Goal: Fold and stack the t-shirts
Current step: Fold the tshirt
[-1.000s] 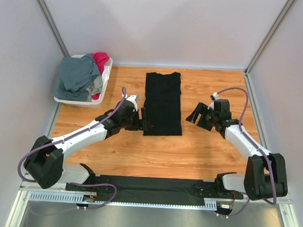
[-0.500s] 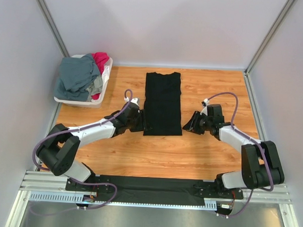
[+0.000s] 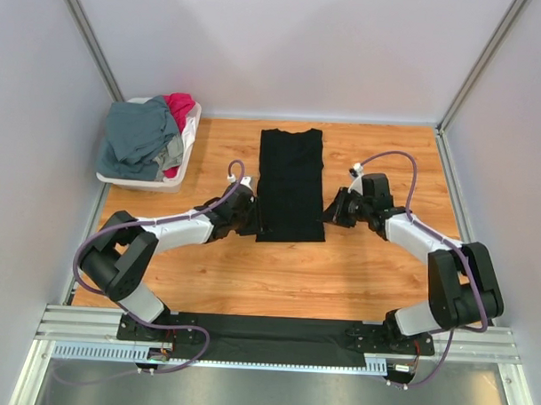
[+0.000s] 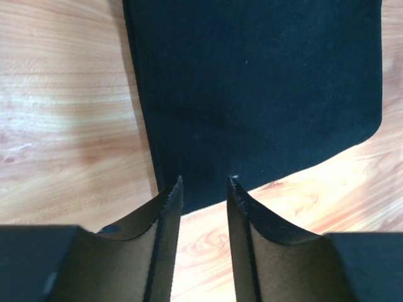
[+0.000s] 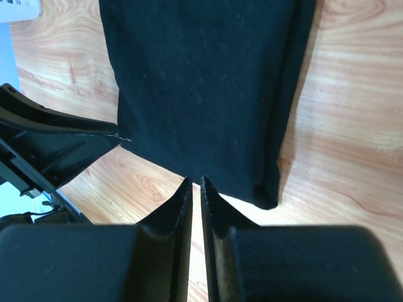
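Since the black t-shirt (image 3: 291,184) is lying mid-table as a soft, light strip, its near hem corners are looking best to pinch; the left gripper (image 4: 204,181) is standing part-open there, the right gripper (image 5: 196,181) nearly closed, hold unclear.

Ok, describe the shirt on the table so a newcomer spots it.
Find the wooden table; at its middle lies the black t-shirt, flat and folded into a long narrow strip. The grey-blue shirt and red shirt sit heaped in the white basket; this one lies alone.
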`<state>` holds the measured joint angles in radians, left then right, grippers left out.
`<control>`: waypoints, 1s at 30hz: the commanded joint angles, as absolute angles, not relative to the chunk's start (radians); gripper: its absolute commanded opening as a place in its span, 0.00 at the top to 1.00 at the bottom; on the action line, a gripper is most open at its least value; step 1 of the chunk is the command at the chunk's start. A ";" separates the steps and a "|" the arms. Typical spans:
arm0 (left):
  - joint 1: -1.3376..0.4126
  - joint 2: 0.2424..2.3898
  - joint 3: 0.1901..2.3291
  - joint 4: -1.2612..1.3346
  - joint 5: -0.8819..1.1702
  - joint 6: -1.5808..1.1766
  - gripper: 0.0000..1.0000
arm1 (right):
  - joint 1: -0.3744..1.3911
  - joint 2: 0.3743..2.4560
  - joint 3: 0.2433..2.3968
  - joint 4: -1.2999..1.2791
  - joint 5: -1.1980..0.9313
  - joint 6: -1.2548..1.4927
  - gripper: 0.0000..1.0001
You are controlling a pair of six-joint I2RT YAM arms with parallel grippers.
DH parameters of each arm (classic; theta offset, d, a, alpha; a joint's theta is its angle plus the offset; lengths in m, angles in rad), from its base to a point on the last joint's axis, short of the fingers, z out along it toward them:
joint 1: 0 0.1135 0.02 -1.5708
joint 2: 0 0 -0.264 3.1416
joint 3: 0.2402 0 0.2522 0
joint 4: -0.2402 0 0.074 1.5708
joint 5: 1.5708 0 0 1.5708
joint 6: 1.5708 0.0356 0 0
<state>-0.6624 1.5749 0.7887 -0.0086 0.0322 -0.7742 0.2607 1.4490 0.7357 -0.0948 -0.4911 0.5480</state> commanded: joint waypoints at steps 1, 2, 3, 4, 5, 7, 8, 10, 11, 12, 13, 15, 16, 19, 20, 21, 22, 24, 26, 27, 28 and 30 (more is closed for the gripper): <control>-0.664 1.594 0.834 0.058 0.044 -0.750 0.60 | 0.265 1.476 0.788 -0.078 -0.506 0.526 0.91; -0.664 1.600 0.842 0.060 0.044 -0.750 0.61 | 0.265 1.509 0.790 -0.081 -0.509 0.522 0.94; -0.664 1.603 0.845 0.060 0.046 -0.749 0.61 | 0.264 1.525 0.790 -0.080 -0.509 0.522 0.98; -0.664 1.605 0.848 0.060 0.049 -0.750 0.62 | 0.264 1.552 0.788 -0.080 -0.508 0.522 0.99; -0.664 1.606 0.850 0.058 0.049 -0.750 0.62 | 0.265 1.565 0.781 -0.077 -0.511 0.520 1.00; -0.664 1.606 0.853 0.052 0.051 -0.749 0.63 | 0.264 1.586 0.767 -0.063 -0.509 0.520 1.00; -0.664 1.603 0.854 0.051 0.052 -0.750 0.63 | 0.265 1.607 0.761 -0.061 -0.503 0.508 1.00; -0.664 1.597 0.861 0.040 0.054 -0.749 0.63 | 0.267 1.637 0.756 -0.078 -0.486 0.496 1.00; -0.664 1.591 0.864 0.037 0.055 -0.747 0.63 | 0.267 1.646 0.753 -0.081 -0.473 0.486 1.00; -0.664 1.588 0.865 0.034 0.057 -0.746 0.63 | 0.267 1.652 0.747 -0.081 -0.468 0.482 1.00; -0.664 1.585 0.873 0.031 0.061 -0.746 0.63 | 0.267 1.661 0.744 -0.083 -0.460 0.482 1.00; -0.664 1.582 0.879 0.038 0.071 -0.744 0.63 | 0.267 1.669 0.742 -0.087 -0.442 0.482 1.00; -0.664 1.585 0.882 0.044 0.086 -0.749 0.63 | 0.267 1.672 0.744 -0.087 -0.427 0.479 1.00; -0.666 1.606 0.879 0.066 0.103 -0.765 0.63 | 0.268 1.680 0.744 -0.090 -0.402 0.479 1.00; -0.664 1.626 0.877 0.066 0.107 -0.775 0.63 | 0.268 1.680 0.744 -0.095 -0.397 0.477 1.00; -0.664 1.634 0.873 0.066 0.113 -0.779 0.64 | 0.268 1.680 0.744 -0.098 -0.393 0.476 1.00; -0.666 1.649 0.858 0.067 0.117 -0.791 0.65 | 0.268 1.680 0.745 -0.100 -0.388 0.472 1.00; -0.664 1.663 0.829 0.071 0.100 -0.802 0.65 | 0.268 1.675 0.747 -0.110 -0.382 0.466 1.00; -0.664 1.686 0.821 0.049 0.087 -0.813 0.66 | 0.268 1.667 0.750 -0.121 -0.374 0.463 1.00; -0.664 1.693 0.822 0.034 0.072 -0.815 0.66 | 0.268 1.658 0.752 -0.127 -0.373 0.462 1.00; -0.666 1.704 0.822 0.025 0.069 -0.818 0.67 | 0.268 1.654 0.756 -0.135 -0.362 0.456 1.00; -0.666 1.707 0.816 0.006 0.060 -0.819 0.67 | 0.268 1.635 0.762 -0.156 -0.353 0.449 1.00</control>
